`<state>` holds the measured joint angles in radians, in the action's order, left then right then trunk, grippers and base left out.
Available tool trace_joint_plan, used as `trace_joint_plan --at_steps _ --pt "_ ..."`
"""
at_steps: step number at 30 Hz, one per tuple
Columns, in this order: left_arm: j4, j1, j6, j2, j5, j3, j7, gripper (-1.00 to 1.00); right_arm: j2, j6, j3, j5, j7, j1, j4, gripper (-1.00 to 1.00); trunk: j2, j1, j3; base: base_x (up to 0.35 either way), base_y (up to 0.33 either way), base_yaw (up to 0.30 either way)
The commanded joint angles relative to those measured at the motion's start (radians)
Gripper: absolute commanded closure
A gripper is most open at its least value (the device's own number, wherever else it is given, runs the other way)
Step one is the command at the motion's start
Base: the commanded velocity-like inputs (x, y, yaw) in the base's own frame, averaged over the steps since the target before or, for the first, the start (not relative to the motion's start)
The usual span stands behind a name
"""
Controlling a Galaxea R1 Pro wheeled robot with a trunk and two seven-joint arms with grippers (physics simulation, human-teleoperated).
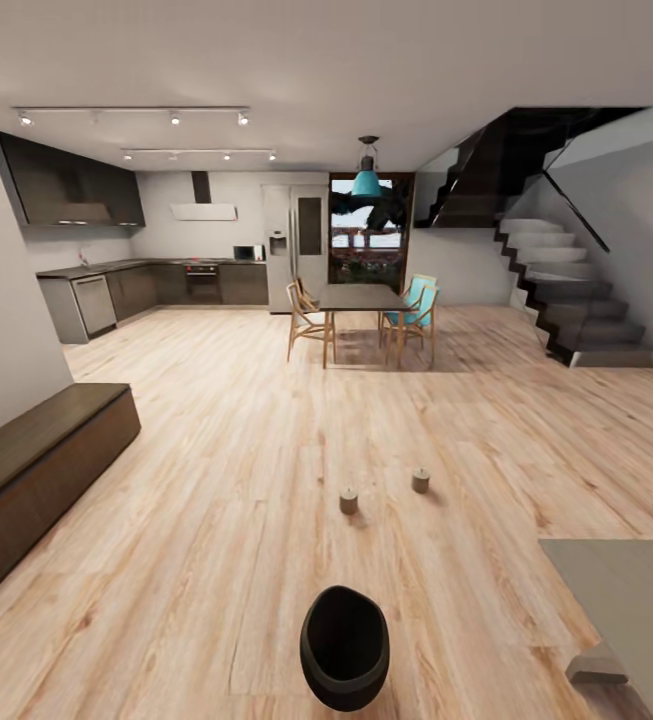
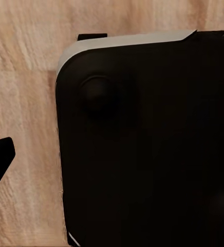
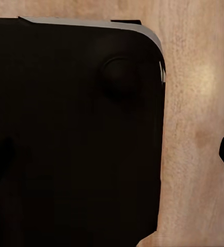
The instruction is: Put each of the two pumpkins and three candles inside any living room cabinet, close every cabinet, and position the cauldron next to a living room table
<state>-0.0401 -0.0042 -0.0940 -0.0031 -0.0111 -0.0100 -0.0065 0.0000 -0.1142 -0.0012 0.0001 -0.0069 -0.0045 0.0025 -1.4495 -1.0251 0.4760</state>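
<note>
Looking across an open wood floor, the robot faces two candles standing apart from each other mid-floor, with the cauldron nearer, just ahead of its base. The cabinet runs along the left wall, both fronts apparently shut; a corner of the grey table juts in at lower right. No pumpkin is in sight, but what looks like a third candle is partly in view at the right edge. Both wrist views look down past the dark base to floorboards, and whether either claw is open or closed cannot be told. Judged from here, fetching a candle comes first: best to skirt the cauldron rather than nudge it, then stop short of the candles so an arm can reach down. Room is generous ahead; only the table corner and cabinet edge crowd the flanks.
</note>
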Motion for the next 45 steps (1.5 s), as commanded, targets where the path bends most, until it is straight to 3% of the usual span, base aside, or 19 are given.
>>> trace_joint_plan --at_steps 1,5,17,36,45 --pt "0.001 0.000 -0.015 0.000 -0.002 -0.001 -0.001 -1.00 0.000 -0.003 0.000 -0.001 -0.001 -0.001 0.000 -1.00 0.000 0.000 0.001 0.000 -0.084 0.000" --pt "0.002 0.000 -0.045 0.000 -0.001 -0.001 0.000 -1.00 0.000 -0.004 -0.002 -0.001 0.000 -0.001 -0.001 -1.00 0.000 0.000 0.001 0.000 -0.030 0.000" --pt "0.002 0.000 -0.050 0.000 0.000 0.000 0.000 -1.00 0.001 -0.008 0.000 0.005 0.006 -0.001 -0.001 -1.00 0.000 0.000 0.002 0.000 -0.001 0.000" --pt "0.002 0.000 -0.050 0.000 0.000 -0.001 0.000 -1.00 0.002 -0.005 0.002 0.010 0.013 0.000 -0.001 -1.00 0.000 0.000 0.030 0.001 0.000 0.000" --pt "0.002 0.000 -0.050 0.002 0.000 -0.001 0.000 -1.00 0.002 -0.010 0.003 0.011 0.013 -0.001 -0.001 -1.00 0.000 0.000 0.031 0.216 0.000 0.000"
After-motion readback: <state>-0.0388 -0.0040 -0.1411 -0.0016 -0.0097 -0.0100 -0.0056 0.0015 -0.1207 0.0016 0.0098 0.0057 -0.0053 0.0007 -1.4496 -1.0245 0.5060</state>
